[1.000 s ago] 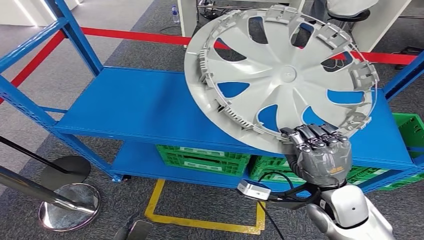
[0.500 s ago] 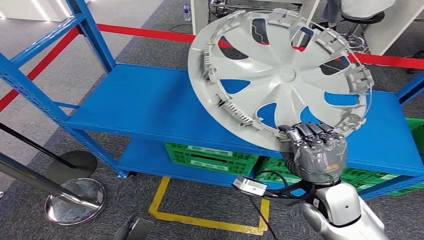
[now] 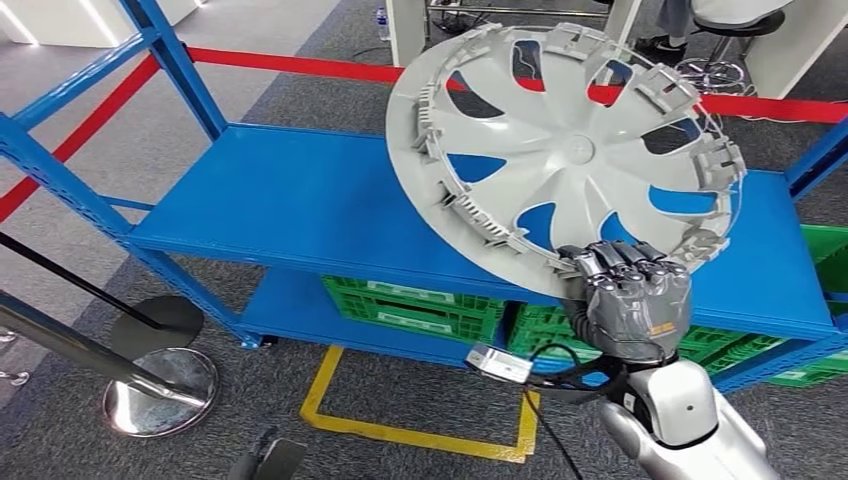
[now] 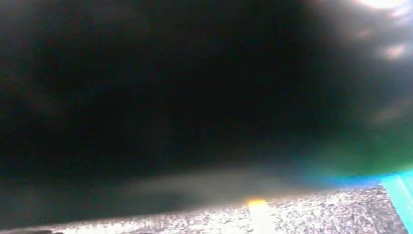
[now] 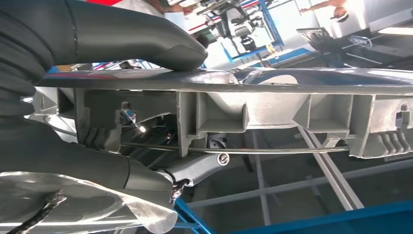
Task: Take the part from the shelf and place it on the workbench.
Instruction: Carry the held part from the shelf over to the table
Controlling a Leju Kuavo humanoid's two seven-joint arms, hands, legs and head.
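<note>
Staying over the same part of the blue metal shelf: big round grey plastic wheel cover, pinched at its lower rim by right hand. Lifted clear already; carrying to workbench remaining. Left hand: cannot tell.

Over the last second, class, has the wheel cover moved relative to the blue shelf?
No. The whole view shifted, so the camera moved; the wheel cover, held by the right robot hand, stays over the blue shelf's same right part.
</note>
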